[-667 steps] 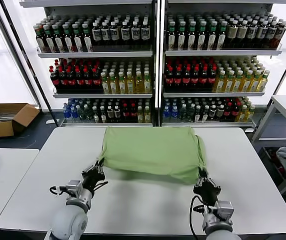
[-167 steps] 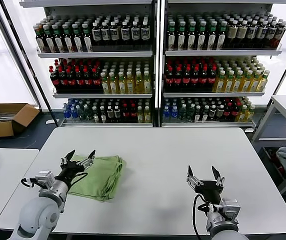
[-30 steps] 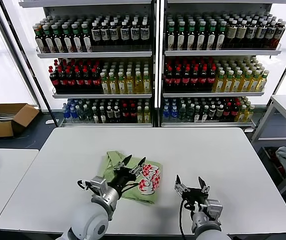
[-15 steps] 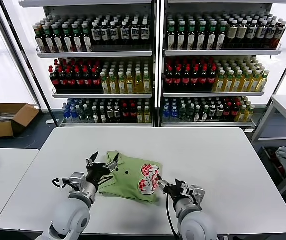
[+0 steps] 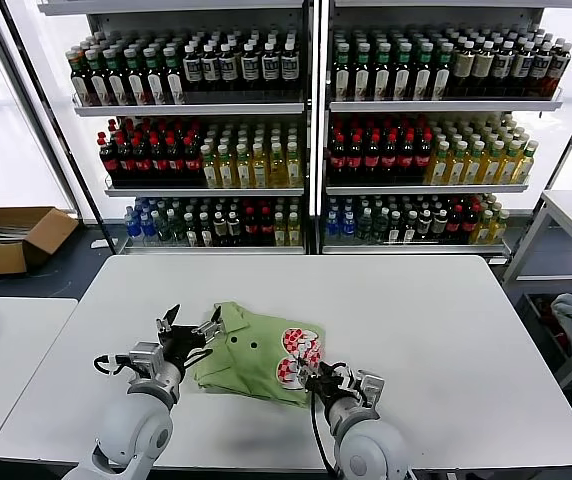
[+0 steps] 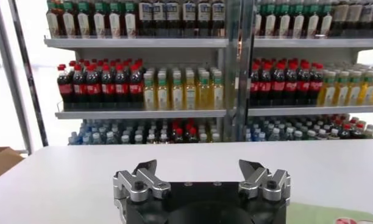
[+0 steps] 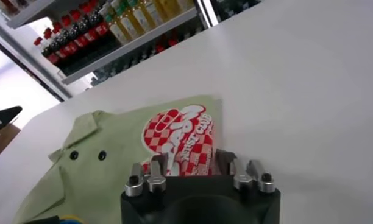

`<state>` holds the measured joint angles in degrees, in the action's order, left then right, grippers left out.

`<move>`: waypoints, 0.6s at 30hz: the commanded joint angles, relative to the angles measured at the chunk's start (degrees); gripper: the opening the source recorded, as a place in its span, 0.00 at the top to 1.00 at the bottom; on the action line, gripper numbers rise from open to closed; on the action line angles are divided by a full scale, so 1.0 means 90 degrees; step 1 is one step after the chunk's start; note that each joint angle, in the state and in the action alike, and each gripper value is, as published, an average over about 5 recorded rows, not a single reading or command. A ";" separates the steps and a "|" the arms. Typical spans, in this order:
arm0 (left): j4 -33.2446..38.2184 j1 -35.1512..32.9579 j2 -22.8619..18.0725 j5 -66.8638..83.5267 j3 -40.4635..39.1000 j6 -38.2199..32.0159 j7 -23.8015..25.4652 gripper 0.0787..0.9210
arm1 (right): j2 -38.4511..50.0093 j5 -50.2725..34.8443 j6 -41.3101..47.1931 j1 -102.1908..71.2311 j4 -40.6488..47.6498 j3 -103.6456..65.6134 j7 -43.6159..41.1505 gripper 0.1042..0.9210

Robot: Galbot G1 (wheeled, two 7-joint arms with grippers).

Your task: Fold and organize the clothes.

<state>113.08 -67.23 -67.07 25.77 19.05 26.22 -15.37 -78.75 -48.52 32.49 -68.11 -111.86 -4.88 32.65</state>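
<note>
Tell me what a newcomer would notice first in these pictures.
First, the folded green shirt near the front of the white table, its red-and-white chest print facing up. Next, the two hands flanking it: the left hand open at the shirt's collar end, the right hand at the printed edge. Behind stand tall shelves of bottles.

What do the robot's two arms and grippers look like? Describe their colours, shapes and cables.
Both arms have rounded, light grey shells ending in black wrist blocks. The left gripper has two black fingers with silver, bolted knuckles, seen clearly in the left wrist view. The right gripper is built the same way. Thin black cables loop beside each wrist.
</note>
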 commanded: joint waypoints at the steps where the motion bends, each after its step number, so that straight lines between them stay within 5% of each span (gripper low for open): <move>1: -0.0048 -0.0030 -0.0009 -0.0064 0.0095 0.0048 -0.0049 0.12 | -0.0010 0.0238 0.0069 0.0063 0.0072 0.0191 -0.0013 0.50; 13: 0.0107 -0.0082 -0.0098 0.0030 0.0108 0.0060 -0.0112 0.12 | 0.0532 0.1000 0.0080 0.0073 -0.0280 0.0032 -0.0111 0.92; 18: 0.0245 -0.0117 -0.0180 0.0060 0.0138 0.0062 -0.0143 0.12 | 0.1335 0.1174 0.0081 0.0149 -0.0422 -0.0358 -0.0306 0.98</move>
<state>114.03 -68.04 -68.11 26.20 20.00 26.70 -16.46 -75.20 -41.98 33.32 -67.45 -113.78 -4.59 31.54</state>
